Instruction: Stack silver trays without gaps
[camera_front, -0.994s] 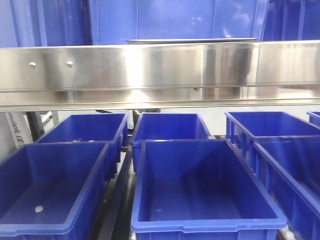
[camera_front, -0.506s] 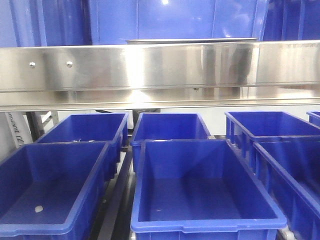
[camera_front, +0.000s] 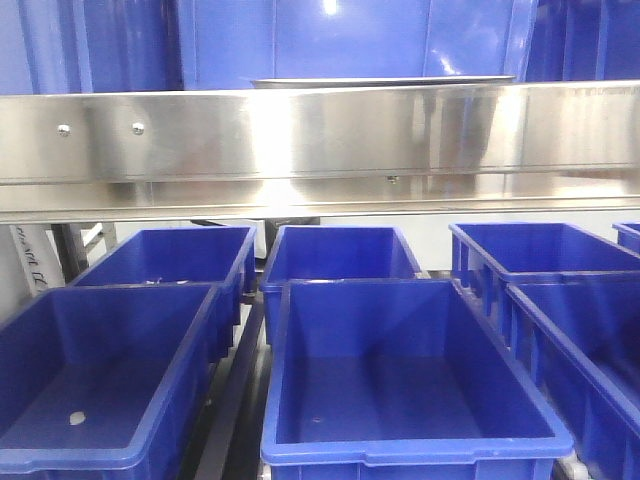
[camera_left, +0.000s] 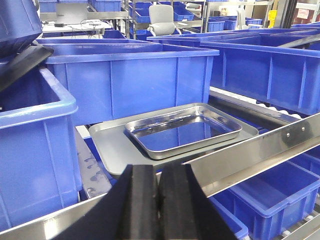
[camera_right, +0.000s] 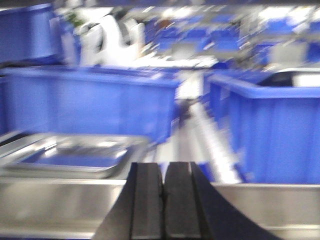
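Observation:
In the left wrist view a small shiny silver tray (camera_left: 185, 131) lies skewed on top of a larger, duller silver tray (camera_left: 112, 142) on the shelf behind the rail. My left gripper (camera_left: 159, 170) is shut and empty, in front of and below them, apart from both. In the blurred right wrist view the silver trays (camera_right: 75, 152) lie to the left, beyond my right gripper (camera_right: 163, 167), which is shut and empty. The front view shows only a thin tray edge (camera_front: 380, 81) above the rail, and no gripper.
A long steel rail with screws (camera_front: 320, 135) runs across the shelf front, between the grippers and the trays (camera_left: 270, 145) (camera_right: 45, 205). Large blue bins stand behind the trays (camera_left: 135, 75), left (camera_left: 30, 150) and right (camera_right: 280, 130). Several open blue bins (camera_front: 400, 380) sit below.

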